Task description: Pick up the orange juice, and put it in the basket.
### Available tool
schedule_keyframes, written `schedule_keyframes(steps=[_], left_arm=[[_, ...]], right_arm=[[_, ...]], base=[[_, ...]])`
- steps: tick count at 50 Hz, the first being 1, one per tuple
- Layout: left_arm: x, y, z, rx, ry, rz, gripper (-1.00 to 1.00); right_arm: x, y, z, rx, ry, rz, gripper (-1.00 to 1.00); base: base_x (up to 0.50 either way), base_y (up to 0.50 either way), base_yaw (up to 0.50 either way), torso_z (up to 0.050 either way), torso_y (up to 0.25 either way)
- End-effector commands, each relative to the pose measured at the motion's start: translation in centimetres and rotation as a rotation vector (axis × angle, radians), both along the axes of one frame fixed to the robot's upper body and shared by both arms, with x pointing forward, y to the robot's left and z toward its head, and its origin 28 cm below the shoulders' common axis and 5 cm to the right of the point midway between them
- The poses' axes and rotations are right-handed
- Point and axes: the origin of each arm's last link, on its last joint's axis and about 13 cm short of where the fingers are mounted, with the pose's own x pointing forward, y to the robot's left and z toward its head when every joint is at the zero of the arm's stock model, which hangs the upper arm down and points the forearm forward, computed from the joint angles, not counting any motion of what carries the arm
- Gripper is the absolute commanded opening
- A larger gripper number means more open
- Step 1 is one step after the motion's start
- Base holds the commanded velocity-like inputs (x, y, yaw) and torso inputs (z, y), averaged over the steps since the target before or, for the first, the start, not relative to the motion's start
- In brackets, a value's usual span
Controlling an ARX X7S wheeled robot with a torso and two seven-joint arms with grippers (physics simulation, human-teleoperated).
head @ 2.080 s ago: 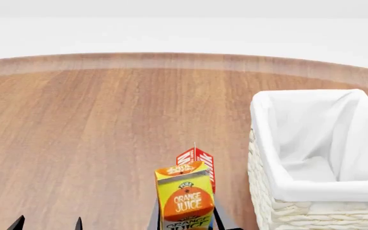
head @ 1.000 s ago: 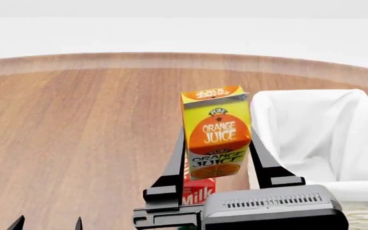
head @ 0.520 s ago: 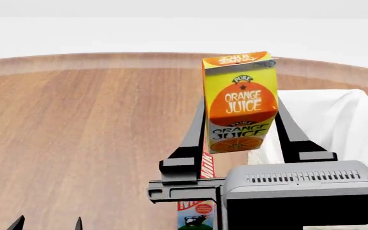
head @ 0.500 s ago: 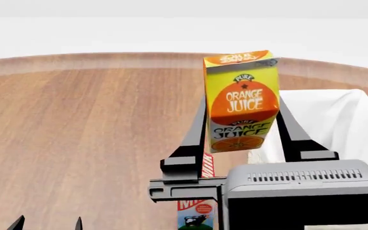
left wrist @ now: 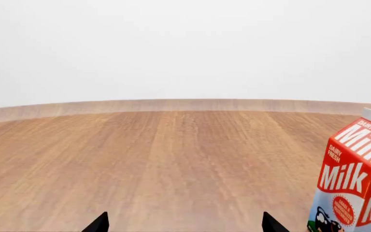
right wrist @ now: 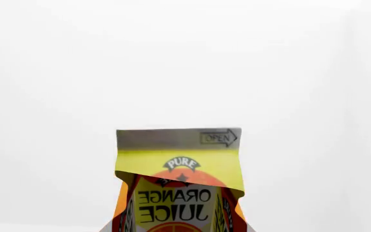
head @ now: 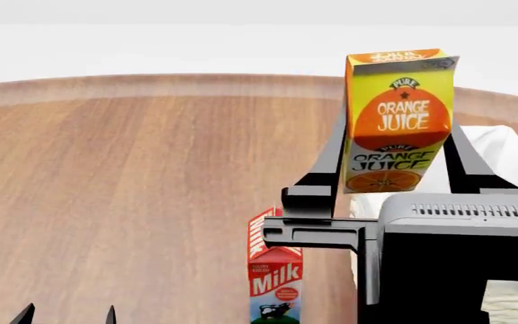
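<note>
The right gripper (head: 394,165) is clamped on the orange juice (head: 398,118), holding it upright in the air well above the bench (head: 133,189). Its black body hides most of the basket (head: 511,152) near the bench's right edge. Only the left gripper (left wrist: 180,223) fingertips show, spread apart with nothing between them. The milk carton (head: 275,273) is cut off below.

Upright red-and-white Milk carton (head: 274,277) on a round wooden table (head: 124,196), white backdrop behind
</note>
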Motion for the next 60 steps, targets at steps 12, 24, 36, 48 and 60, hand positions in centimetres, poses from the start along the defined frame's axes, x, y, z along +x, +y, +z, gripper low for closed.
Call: schedule_keyframes(steps=[12, 24, 36, 48, 60], left_arm=[[0.0, 0.0, 0.0, 0.0, 0.0, 0.0, 1.0], [0.0, 0.0, 0.0, 0.0, 0.0, 0.0, 1.0], [0.0, 0.0, 0.0, 0.0, 0.0, 0.0, 1.0], [0.0, 0.0, 0.0, 0.0, 0.0, 0.0, 1.0], [0.0, 0.0, 0.0, 0.0, 0.0, 0.0, 1.0]], right_arm=[[1.3, -2.3, -0.2, 0.01, 0.006, -0.097, -1.0], [2.2, -3.2, -0.9, 0.019, 0.037, -0.134, -1.0], [3.9, -3.9, -2.0, 0.029, 0.098, -0.165, -1.0], [6.4, -4.4, -3.2, 0.053, 0.149, -0.206, -1.0], [8.1, -4.4, -4.1, 0.075, 0.187, -0.217, -1.0]], base=[[0.0, 0.0, 0.0, 0.0, 0.001], [0.0, 0.0, 0.0, 0.0, 0.001], [0.0, 0.0, 0.0, 0.001, 0.001], [0.0, 0.0, 0.0, 0.0, 0.001], [0.0, 0.0, 0.0, 0.0, 0.0]])
